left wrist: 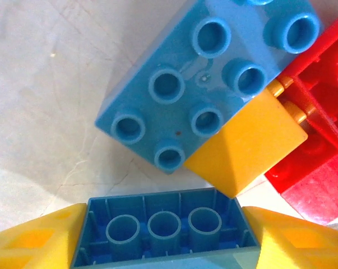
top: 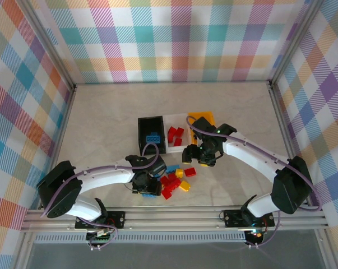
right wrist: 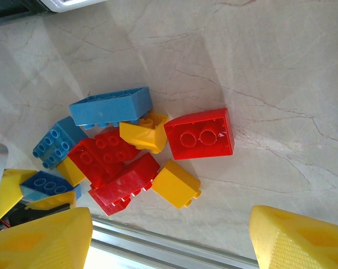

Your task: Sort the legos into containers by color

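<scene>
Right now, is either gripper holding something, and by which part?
The left gripper clasps an upturned blue brick by its two short ends. The right gripper is open and holds nothing.

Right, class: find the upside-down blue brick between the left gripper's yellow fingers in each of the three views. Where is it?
Top external: upside-down blue brick, lower centre, at the left edge of the brick pile.
Left wrist: bottom centre, hollow side up.
Right wrist: lower left.
Shared landmark: the left gripper flanking it.
</scene>
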`<state>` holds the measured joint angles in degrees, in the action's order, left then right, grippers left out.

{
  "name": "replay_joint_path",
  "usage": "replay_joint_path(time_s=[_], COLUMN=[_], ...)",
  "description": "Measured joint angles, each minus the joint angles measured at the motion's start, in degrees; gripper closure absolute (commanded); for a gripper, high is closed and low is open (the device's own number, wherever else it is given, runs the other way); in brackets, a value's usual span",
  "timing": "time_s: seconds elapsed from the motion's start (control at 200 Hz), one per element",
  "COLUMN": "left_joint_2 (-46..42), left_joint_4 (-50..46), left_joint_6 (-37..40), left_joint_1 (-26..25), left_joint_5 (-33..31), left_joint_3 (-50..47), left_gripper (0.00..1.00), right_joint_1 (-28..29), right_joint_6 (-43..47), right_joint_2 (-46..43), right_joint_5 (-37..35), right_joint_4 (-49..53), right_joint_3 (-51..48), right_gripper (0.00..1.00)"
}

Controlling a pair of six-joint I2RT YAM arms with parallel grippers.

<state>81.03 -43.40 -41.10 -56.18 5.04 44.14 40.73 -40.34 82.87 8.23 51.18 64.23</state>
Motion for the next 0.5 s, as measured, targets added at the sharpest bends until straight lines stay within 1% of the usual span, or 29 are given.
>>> replay_joint_path(time_s=[0.11,0.225,0.355,0.505], left_joint_2=[-3.13,-7.06,-9.38,-8.92], left_joint_4=[-2.54,-5.81,-9.35,-12.52], left_joint_6=[0.00,-0.02,0.50,2.89], left_joint_1=[0.00,0.02,0.81,3.72], left_joint_5=[-0.50,-1.36,-1.86,-2.12], left_joint_3=[0.42,2.84,8.00,15.76], left_gripper=[0.37,0.37,0.37,0.37], right_joint_1=[0.00,0.00,0.00,0.00], right_joint_6=[0.00,0.00,0.00,0.02], right_joint_2=[0.00,0.00,0.00,-0.11], right_joint_5=[0.00,-0.02,-0.02,-0.24], right_joint_4=[-0.31,-0.57,-0.61,-0.57], right_joint_3=[0.00,0.00,0.00,-0.02], right_gripper=[0.26,0.26,0.26,0.26])
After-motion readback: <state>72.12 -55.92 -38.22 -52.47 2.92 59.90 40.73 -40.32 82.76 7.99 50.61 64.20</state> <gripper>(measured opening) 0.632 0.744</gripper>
